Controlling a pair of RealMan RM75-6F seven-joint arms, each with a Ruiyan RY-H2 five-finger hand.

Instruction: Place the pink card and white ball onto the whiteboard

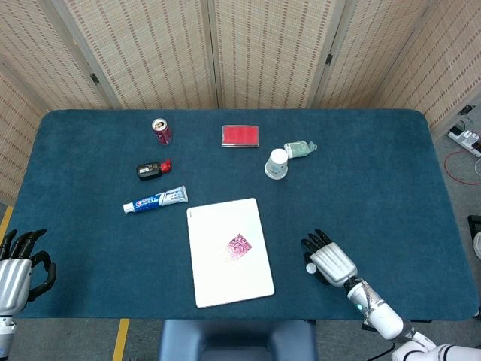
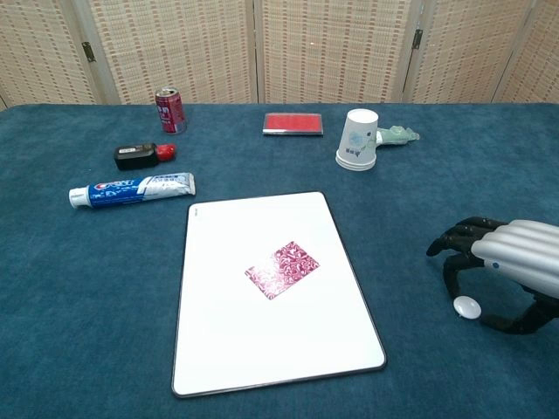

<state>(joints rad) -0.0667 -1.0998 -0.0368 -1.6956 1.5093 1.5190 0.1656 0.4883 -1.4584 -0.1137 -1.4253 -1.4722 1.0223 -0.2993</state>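
Head view
Whiteboard point(image 1: 229, 252): lies flat on the blue tabletop point(image 1: 376, 180), near its front edge, at about 6 o'clock from the tabletop's middle.
Pink card point(image 1: 239, 245): lies on the whiteboard, near the board's middle, turned like a diamond.
White ball point(image 1: 310, 268): on the tabletop at 3 o'clock from the whiteboard, off the board, just at the dark fingertips of the right hand.
Right hand point(image 1: 328, 261): palm down over the ball, fingers curved around it; this view does not show whether they touch it.
Left hand point(image 1: 19, 265): at the tabletop's front left corner, 9 o'clock from the whiteboard, fingers curled loosely apart, holding nothing.
Other things: toothpaste tube point(image 1: 155, 200) at 11 o'clock from the board; black bottle point(image 1: 152, 169) beyond it; soda can point(image 1: 161, 131) further back; red case point(image 1: 240, 135) at 12 o'clock; paper cup point(image 1: 277, 163) upside down at 1 o'clock.

Chest view
Whiteboard point(image 2: 236, 349): front and centre, the pink card point(image 2: 281, 270) resting on it.
White ball point(image 2: 466, 306): on the tabletop point(image 2: 87, 288) at 3 o'clock from the board, well apart from it.
Right hand point(image 2: 507, 266): arched over the ball, fingers on one side and thumb on the other, index finger and thumb closed on it; the ball sits on the cloth between them.
Left hand: out of this view.
Other things: paper cup point(image 2: 359, 140) at 1 o'clock from the board, with a pale green item point(image 2: 397, 134) just behind it.
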